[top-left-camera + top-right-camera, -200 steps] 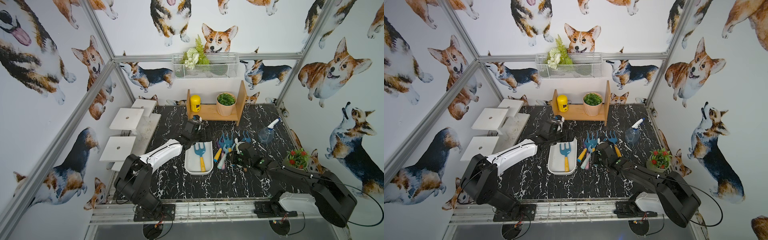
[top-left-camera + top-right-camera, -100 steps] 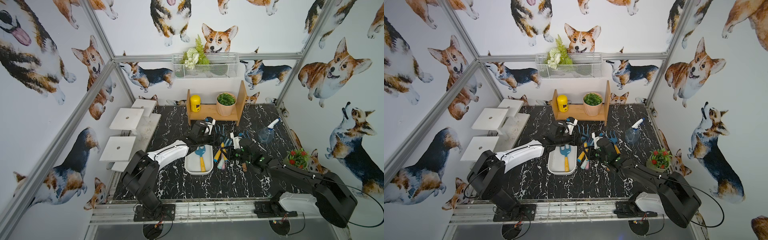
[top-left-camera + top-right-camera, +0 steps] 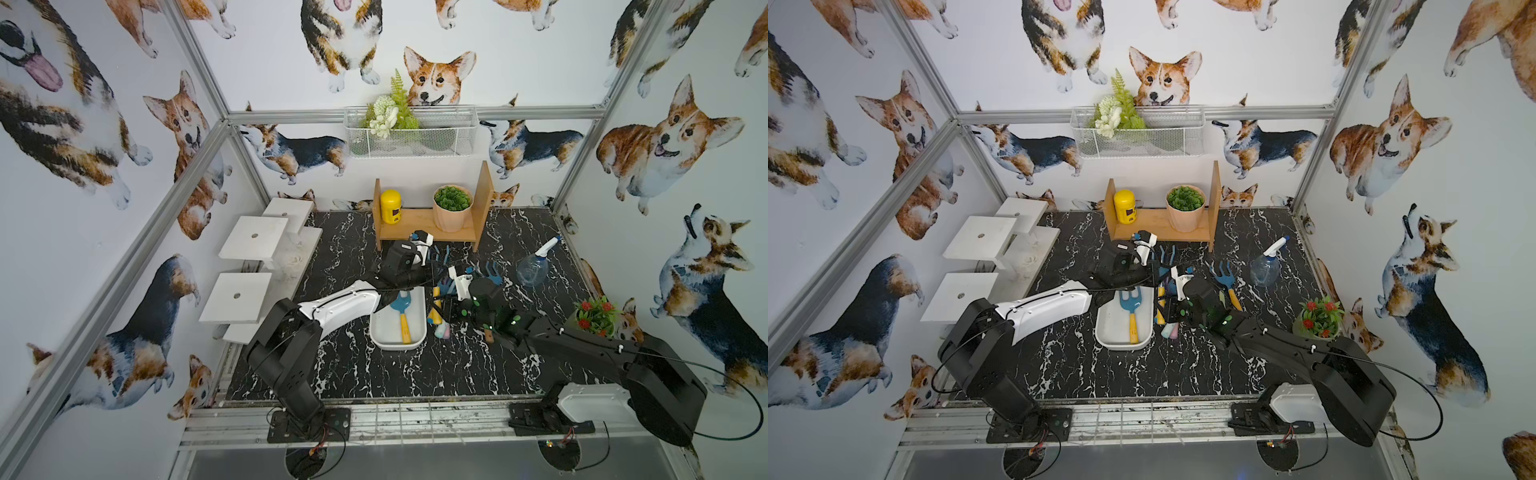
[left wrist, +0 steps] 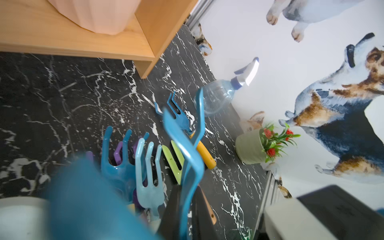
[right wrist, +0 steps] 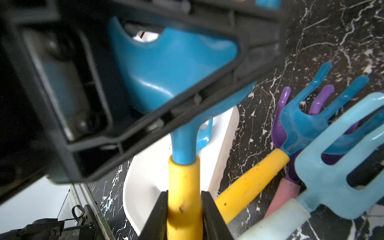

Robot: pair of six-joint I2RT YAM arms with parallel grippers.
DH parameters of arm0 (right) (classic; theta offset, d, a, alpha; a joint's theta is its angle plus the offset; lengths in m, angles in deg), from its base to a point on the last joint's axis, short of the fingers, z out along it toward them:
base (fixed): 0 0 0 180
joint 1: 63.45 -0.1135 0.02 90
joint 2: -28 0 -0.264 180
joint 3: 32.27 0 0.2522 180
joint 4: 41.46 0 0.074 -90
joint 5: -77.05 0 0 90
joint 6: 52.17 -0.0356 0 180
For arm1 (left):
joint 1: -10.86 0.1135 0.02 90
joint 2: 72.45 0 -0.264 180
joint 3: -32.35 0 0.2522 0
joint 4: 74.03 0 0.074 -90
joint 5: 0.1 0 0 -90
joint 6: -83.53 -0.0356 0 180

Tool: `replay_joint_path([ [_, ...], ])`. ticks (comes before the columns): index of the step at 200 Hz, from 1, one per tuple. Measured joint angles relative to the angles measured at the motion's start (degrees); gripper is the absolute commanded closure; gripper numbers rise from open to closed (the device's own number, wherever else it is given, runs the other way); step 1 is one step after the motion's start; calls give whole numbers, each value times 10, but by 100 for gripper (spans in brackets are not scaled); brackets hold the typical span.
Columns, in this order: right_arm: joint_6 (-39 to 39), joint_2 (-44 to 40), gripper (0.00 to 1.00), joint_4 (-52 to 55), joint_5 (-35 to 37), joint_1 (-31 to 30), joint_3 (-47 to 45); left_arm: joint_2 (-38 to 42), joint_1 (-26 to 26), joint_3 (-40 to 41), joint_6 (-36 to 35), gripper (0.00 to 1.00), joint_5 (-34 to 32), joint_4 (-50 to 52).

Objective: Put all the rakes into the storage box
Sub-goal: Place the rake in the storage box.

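The right gripper is clamped on the yellow handle of the rake. The left gripper is closed on the rake's blue head, and the curved tines stick out past it toward the far side. Held between the two arms, the rake hangs just beside the right rim of the storage box, not in it. A blue garden fork with a yellow handle lies in the box. Right of the box, a light-blue fork and other plastic tools lie piled on the black marbled table.
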Motion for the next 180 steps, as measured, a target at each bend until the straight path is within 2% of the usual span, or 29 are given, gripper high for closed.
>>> replay_joint_path([
  [5,1,-1,60,0,-3,-1,0,7,0,4,-2,100,-5,3],
  [13,-1,-2,52,-6,-8,-1,0,19,1,10,-4,100,-12,7],
  [26,-3,-11,47,-16,5,0,-4,42,7,21,-27,100,-34,23],
  [52,-3,-22,46,-19,47,3,-19,78,32,49,-57,100,-84,70],
  [86,-3,-29,47,-19,73,3,-28,94,68,88,-76,100,-105,80],
  [138,-2,-40,47,-18,90,4,-33,40,73,119,-87,100,-98,75],
  [180,-1,-48,47,-11,105,10,-40,-13,76,108,-87,100,-71,81],
])
